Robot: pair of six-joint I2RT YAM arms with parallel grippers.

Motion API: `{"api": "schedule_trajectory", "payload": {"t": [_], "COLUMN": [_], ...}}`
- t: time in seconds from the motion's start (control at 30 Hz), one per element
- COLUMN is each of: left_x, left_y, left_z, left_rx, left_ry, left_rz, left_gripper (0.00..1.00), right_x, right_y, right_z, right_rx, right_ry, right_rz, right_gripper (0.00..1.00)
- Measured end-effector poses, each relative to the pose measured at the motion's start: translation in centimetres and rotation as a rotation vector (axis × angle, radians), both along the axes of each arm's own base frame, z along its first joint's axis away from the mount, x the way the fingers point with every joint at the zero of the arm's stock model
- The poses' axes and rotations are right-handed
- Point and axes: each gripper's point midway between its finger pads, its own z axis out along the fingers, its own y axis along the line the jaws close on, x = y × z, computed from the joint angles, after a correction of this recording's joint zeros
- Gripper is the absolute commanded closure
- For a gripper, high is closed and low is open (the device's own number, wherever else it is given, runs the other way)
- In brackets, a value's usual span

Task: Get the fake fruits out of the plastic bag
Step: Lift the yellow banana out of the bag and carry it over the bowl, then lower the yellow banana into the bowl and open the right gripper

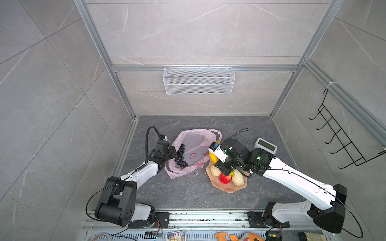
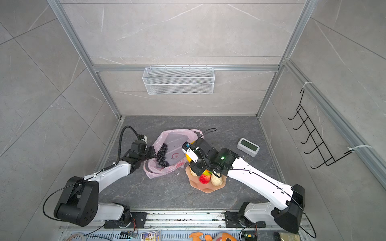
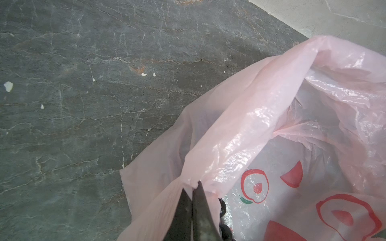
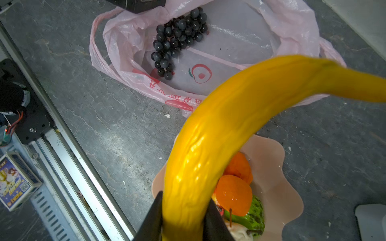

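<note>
The left gripper [image 3: 192,185] is clamped on the rim of the bag [image 1: 196,144]. In a top view the grapes [image 1: 180,155] lie inside, at the bag's nine o'clock. The right gripper [image 4: 185,197] grasps the banana [image 4: 240,108] over the dish [image 4: 271,162] (the bag's red print is illegible).

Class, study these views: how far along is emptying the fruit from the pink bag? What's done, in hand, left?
Done: red apple, tangerines, green piece and cream pieces sit in the peach dish. In hand: right end effector grips the banana above the dish; left end effector pinches the bag. Left: grape bunch inside the bag.
</note>
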Motion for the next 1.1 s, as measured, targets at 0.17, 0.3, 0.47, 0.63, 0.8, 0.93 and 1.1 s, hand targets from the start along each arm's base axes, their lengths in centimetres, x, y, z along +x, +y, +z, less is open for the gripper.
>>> {"api": "schedule_trajectory", "payload": {"t": [0.17,0.3,0.47,0.63,0.8,0.93,1.1], "left_x": [0.0,0.0,0.0,0.0,0.0,0.0,0.0], "left_y": [0.0,0.0,0.0,0.0,0.0,0.0,0.0], "left_z": [0.0,0.0,0.0,0.0,0.0,0.0,0.0], "left_rx": [0.0,0.001,0.001,0.001,0.001,0.001,0.001], "left_ry": [0.0,0.0,0.0,0.0,0.0,0.0,0.0], "left_rz": [0.0,0.0,0.0,0.0,0.0,0.0,0.0], "left_gripper": [1.0,1.0,1.0,1.0,1.0,1.0,1.0], "right_x": [-1.6,-2.4,-3.0,-4.0,-4.7,-5.3,-6.2], "right_y": [-1.2,-2.0,-2.9,-3.6,-4.1,-4.3,-4.4], "right_z": [-2.4,-3.5,-4.3,-5.8,-6.8,-8.0,-9.5], "right_rx": [-0.09,-0.157,-0.227,-0.277,-0.306,-0.33,-0.361], "right_ry": [-0.021,-0.032,-0.042,-0.017,0.006,0.046,0.083], "right_rz": [0.159,0.257,0.345,0.419,0.468,0.499,0.523], "right_gripper": [0.73,0.73,0.73,0.73,0.74,0.75,0.76]}}
